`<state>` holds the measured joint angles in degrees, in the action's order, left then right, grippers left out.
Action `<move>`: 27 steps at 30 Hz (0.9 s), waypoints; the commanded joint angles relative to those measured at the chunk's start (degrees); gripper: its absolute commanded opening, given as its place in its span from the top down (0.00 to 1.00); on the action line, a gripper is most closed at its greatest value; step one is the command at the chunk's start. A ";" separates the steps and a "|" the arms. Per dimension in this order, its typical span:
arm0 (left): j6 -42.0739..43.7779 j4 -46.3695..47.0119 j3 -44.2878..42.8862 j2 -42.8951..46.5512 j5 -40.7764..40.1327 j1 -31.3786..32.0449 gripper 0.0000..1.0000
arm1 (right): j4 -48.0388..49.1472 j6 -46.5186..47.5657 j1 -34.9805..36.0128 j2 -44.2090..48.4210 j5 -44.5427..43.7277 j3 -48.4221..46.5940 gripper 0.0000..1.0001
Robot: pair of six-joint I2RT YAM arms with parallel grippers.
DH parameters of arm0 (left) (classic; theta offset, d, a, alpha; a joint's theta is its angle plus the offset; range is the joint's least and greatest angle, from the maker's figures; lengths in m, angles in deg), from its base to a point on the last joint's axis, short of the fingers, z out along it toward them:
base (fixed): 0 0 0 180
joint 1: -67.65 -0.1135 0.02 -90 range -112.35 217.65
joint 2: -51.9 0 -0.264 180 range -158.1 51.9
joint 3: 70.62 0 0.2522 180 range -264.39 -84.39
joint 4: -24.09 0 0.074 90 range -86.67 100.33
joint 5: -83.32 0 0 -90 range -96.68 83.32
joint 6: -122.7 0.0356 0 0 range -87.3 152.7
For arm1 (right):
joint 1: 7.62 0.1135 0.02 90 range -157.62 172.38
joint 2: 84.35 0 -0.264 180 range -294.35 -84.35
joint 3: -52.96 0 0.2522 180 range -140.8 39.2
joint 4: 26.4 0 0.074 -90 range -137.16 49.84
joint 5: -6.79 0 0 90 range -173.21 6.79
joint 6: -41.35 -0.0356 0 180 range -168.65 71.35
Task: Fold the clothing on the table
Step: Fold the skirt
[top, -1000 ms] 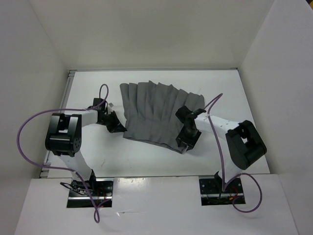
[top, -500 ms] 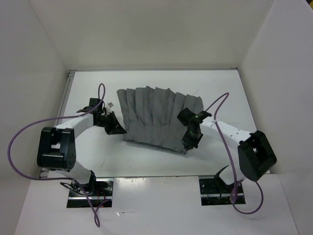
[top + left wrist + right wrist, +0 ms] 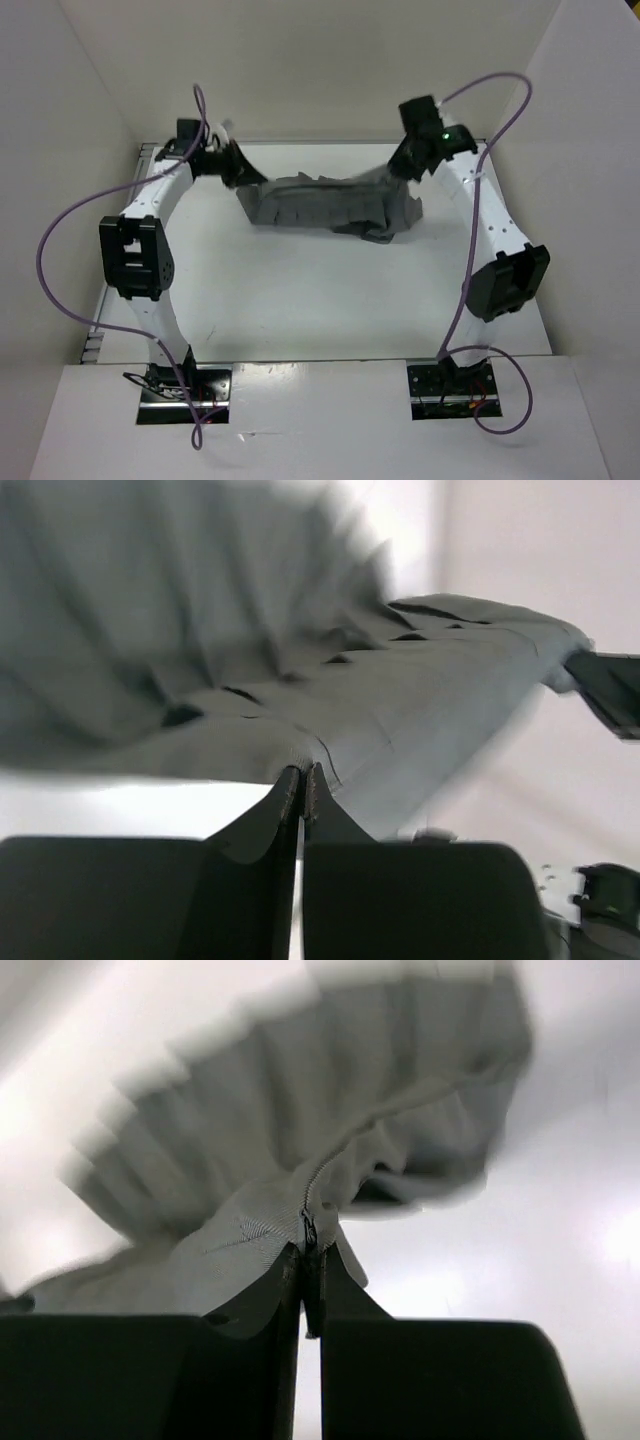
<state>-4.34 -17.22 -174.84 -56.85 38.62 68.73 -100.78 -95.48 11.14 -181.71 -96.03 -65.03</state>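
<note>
While both arms stretch toward the far edge of the worktop (image 3: 300, 300), the clothing (image 3: 330, 200) hangs strung between them: dark grey, pleated, sagging through the middle, its lower folds bunched and crumpled low over the glossy white surface. Left end effector (image 3: 238, 166) is up by the far left corner, tips pressed together on the garment's left end. Right end effector (image 3: 405, 166), near the far right corner, is clamped on the other end, a stitched seam pinched between its tips, pleats fanning away blurred.
</note>
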 commanded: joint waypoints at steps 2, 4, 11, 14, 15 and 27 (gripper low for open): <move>-5.24 4.97 -26.83 -1.81 7.69 -3.54 1.00 | -2.64 10.00 -2.86 -6.59 -12.74 -26.42 1.00; -4.63 3.39 -34.66 -2.34 7.70 -5.12 1.00 | -4.15 11.49 -2.86 -7.93 -14.77 -36.51 1.00; -3.30 5.11 -28.32 2.13 9.72 -7.85 1.00 | -13.65 14.48 -2.07 -13.29 -15.48 -52.49 1.00; -3.31 7.77 -15.14 6.52 9.72 -7.85 1.00 | -13.65 14.48 -1.54 -12.68 -11.72 -44.94 1.00; -3.31 8.38 -11.27 8.71 9.72 -7.85 1.00 | -13.65 14.48 -1.54 -12.16 -9.79 -38.75 1.00; 6.88 -4.15 33.03 32.35 6.38 -5.39 1.00 | 4.99 -0.18 12.07 22.64 17.88 49.17 1.00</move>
<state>-2.31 -18.21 -144.77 -35.17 44.44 63.75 -96.41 -89.91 21.09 -171.35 -83.66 -22.82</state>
